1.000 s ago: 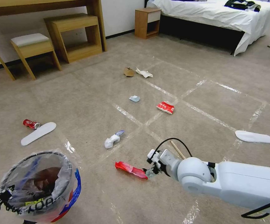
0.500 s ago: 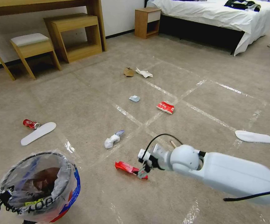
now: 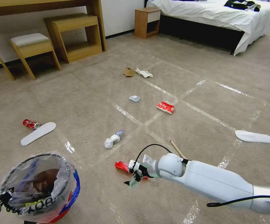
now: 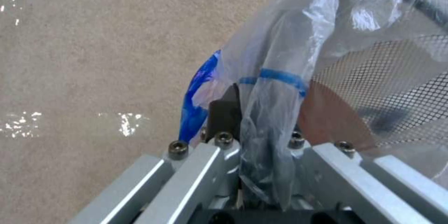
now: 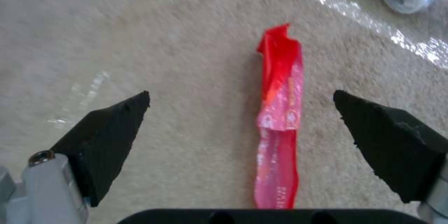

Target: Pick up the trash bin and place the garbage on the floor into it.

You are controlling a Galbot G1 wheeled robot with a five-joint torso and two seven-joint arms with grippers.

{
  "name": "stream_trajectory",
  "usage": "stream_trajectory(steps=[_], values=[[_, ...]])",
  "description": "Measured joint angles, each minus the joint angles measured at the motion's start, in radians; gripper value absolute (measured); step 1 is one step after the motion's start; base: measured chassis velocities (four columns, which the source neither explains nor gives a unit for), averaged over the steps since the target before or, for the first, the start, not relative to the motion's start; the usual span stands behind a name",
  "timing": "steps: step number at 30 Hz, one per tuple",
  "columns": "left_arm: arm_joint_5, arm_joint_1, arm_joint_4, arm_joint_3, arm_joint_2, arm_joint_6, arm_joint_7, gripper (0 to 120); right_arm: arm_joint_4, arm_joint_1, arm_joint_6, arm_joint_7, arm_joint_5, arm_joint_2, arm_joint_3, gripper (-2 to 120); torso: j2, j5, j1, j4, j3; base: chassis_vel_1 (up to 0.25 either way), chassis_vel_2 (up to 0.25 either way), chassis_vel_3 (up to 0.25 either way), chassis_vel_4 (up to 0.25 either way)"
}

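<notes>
- The right gripper [image 5: 240, 112] is hanging low over the floor [image 3: 88, 93] with its jaws spread wide, and the long red wrapper [image 5: 278, 119] is lying flat on the carpet between the two black fingertips [image 5: 112, 126], a little nearer one than the other.
- The wrapper's length is running roughly along the gripper's reach and across the closing line, which looks deliberate: squeezing across the narrow width should pinch the thin film rather than push it along.
- Neither pad is touching the wrapper; I judge the grasp is not yet made.
- In the head view the right gripper [image 3: 134, 179] is sitting directly over the near end of the red wrapper [image 3: 122, 165], with the thin wooden stick [image 3: 177, 149] just behind its wrist and the crumpled white paper [image 3: 112, 140] a short way beyond its tips.
- The left gripper [image 4: 243, 168] is clamping the rim and clear liner of the trash bin [image 4: 373, 87], holding it off the carpet.
- The trash bin [image 3: 40, 186] is staying upright with its mouth open, to the left of the working gripper, presumably so a picked piece can be carried across and dropped in.
- Farther past the right gripper, a second red wrapper [image 3: 165, 107], a pale-blue scrap [image 3: 134, 98], a cardboard scrap [image 3: 128, 72] and a red can [image 3: 31, 124] are lying well apart on the carpet.
</notes>
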Motion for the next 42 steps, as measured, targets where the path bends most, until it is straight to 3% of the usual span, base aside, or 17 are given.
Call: stream_trajectory(steps=[6,16,30,42], values=[[0.011,0.0,0.003,0.007,-0.008,0.0,0.002,0,-0.08,-0.017,0.003,0.007,-0.026,0.057,-0.011,100,0.0,0.0,0.0,-0.0001,0.0,0.0,0.0,0.0,0.0],[0.026,0.004,0.008,0.016,-0.02,-0.001,0.004,0,-0.205,-0.038,0.083,0.049,-0.069,0.179,-0.033,100,0.0,0.0,0.0,0.0,0.0,0.0,0.0,0.0,0.0],[0.048,0.002,0.012,0.036,-0.029,-0.002,0.01,0,-0.279,-0.029,0.153,0.06,-0.119,0.18,-0.006,100,0.0,0.0,0.0,-0.0003,0.0,0.0,0.0,0.0,0.0],[0.07,0.007,0.008,0.052,-0.046,-0.006,0.02,0,-0.407,-0.051,0.152,0.06,-0.099,0.263,0.013,100,0.0,0.0001,0.0,-0.0001,0.0,0.0,0.0,0.0,0.0]])
